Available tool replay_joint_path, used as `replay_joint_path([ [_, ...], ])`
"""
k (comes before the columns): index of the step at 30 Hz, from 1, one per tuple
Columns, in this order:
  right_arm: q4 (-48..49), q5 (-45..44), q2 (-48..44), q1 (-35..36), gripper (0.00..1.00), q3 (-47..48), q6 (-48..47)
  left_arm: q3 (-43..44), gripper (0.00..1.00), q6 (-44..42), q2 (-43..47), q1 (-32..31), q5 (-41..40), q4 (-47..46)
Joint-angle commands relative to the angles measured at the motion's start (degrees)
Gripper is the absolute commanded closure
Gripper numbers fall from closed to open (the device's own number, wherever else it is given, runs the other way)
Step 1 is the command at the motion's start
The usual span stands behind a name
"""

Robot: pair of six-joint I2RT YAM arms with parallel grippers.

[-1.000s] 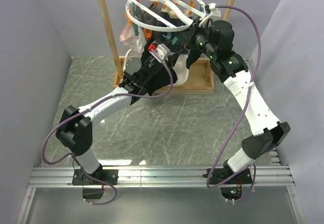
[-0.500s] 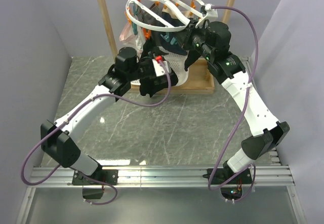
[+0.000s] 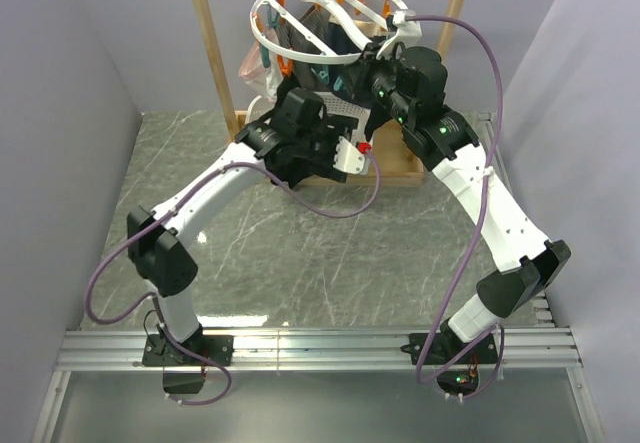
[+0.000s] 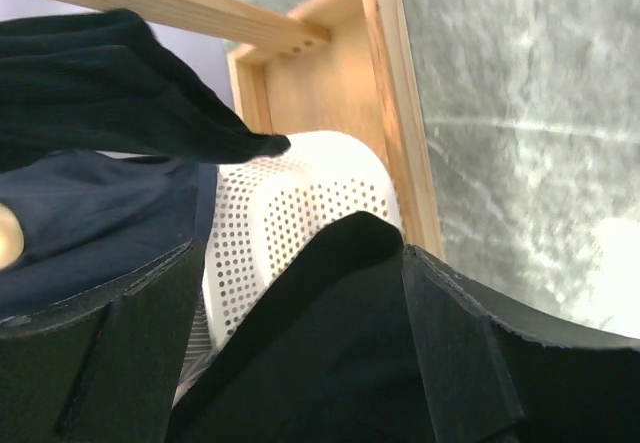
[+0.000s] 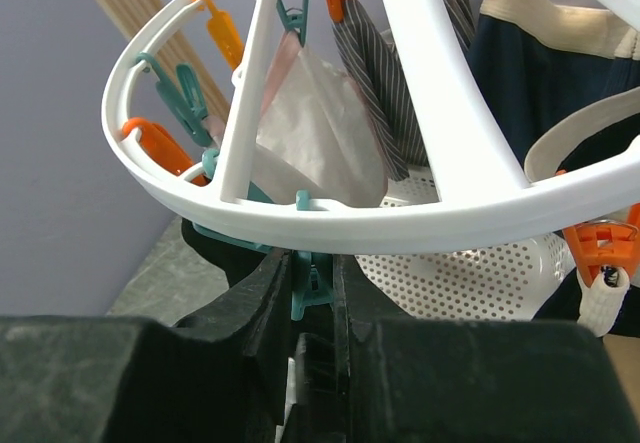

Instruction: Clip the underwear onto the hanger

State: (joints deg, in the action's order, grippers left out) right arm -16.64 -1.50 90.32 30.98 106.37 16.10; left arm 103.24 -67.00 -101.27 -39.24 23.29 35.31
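Note:
The underwear [image 4: 330, 343], black soft fabric, is between my left gripper's [image 4: 300, 293] open fingers; more black fabric [image 4: 110, 83] drapes across the upper left of that view. In the top view my left gripper [image 3: 318, 131] is below the hanger [image 3: 325, 18], a round white ring with orange and teal clips hung on the wooden rack. My right gripper [image 5: 312, 275] is shut on a teal clip [image 5: 308, 285] just under the hanger's ring [image 5: 400, 218]. In the top view the right gripper [image 3: 372, 68] is at the ring's right side.
The wooden rack [image 3: 215, 53] has a tray base [image 4: 340, 73] holding the white perforated basket [image 4: 290, 213]. A pale pink garment [image 5: 320, 128], a grey striped one [image 5: 380, 93] and a navy one with a cream waistband [image 5: 560, 53] hang from other clips. Grey walls stand on both sides.
My left arm has turned its wrist over, moving down and opening its gripper. My right gripper has shifted slightly left with the hanger's ring.

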Motion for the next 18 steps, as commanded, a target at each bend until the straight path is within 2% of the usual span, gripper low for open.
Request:
replay_joint_path([
  [1,2.05,-1.67,-2.52,0.92,1.0,-0.37,-1.86,8.79,0.14,-6.2,-4.17,-0.22,-5.34,10.55],
  [10,2.49,-1.32,-2.43,1.19,1.0,-1.07,-2.3,24.89,0.12,-10.69,-14.74,-0.4,-9.14,26.12],
  [15,2.4,-0.97,-2.17,1.19,1.0,-0.81,-2.39,24.2,0.12,-12.01,-15.8,-0.39,-11.42,25.95],
  [18,2.41,-0.79,-2.17,1.27,1.0,-0.9,-2.39,26.21,0.12,-12.28,-17.28,-0.22,-10.2,27.18],
])
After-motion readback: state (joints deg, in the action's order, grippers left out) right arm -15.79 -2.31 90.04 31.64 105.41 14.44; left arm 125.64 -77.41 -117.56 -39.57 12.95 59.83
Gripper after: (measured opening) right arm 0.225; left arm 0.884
